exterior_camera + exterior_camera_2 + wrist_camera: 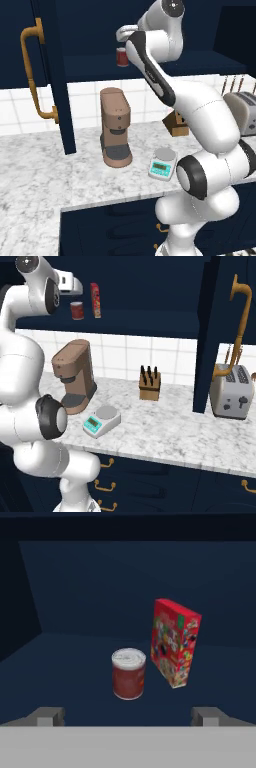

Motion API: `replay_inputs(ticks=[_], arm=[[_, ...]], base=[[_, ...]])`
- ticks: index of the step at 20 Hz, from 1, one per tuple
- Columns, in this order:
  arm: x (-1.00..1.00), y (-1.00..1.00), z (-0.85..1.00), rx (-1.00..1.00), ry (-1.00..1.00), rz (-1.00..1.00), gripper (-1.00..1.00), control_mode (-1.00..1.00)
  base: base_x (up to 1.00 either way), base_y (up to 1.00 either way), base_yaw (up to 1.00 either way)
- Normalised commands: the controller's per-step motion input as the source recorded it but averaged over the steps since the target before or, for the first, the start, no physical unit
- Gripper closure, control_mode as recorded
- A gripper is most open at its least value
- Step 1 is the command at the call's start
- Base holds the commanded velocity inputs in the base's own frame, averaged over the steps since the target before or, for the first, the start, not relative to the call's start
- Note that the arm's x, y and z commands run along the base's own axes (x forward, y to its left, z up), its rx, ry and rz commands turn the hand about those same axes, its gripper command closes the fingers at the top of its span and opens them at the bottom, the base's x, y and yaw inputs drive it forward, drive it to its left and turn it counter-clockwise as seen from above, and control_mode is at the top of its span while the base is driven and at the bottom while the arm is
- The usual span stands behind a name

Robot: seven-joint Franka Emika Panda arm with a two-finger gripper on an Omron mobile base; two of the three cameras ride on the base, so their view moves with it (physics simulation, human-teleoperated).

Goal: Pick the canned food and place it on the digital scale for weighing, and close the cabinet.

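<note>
My end effector (128,717) is wide open and holds nothing, facing the canned food (129,674) on the cabinet (75,657) shelf.

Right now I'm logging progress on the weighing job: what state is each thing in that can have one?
cabinet: doors open.
canned food: upright on the cabinet shelf, untouched, beside the red box.
red box: standing upright on the shelf.
digital scale: on the counter, platter bare.
gripper: open, fingers apart, short of the can.
</note>
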Motion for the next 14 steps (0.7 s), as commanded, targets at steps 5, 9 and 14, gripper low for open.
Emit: replay_inputs(ticks=[5,9,14], arm=[[0.77,0.07,-0.01,0.00,0.01,0.00,-1.00,-1.00],[0.65,0.11,-0.18,-0.03,0.00,0.00,-1.00,-1.00],[0.50,0.13,-0.45,-0.05,0.00,0.00,-1.00,-1.00]], base=[[0.00,0.00,0.00],[0.00,0.00,0.00],[0.00,0.00,0.00]])
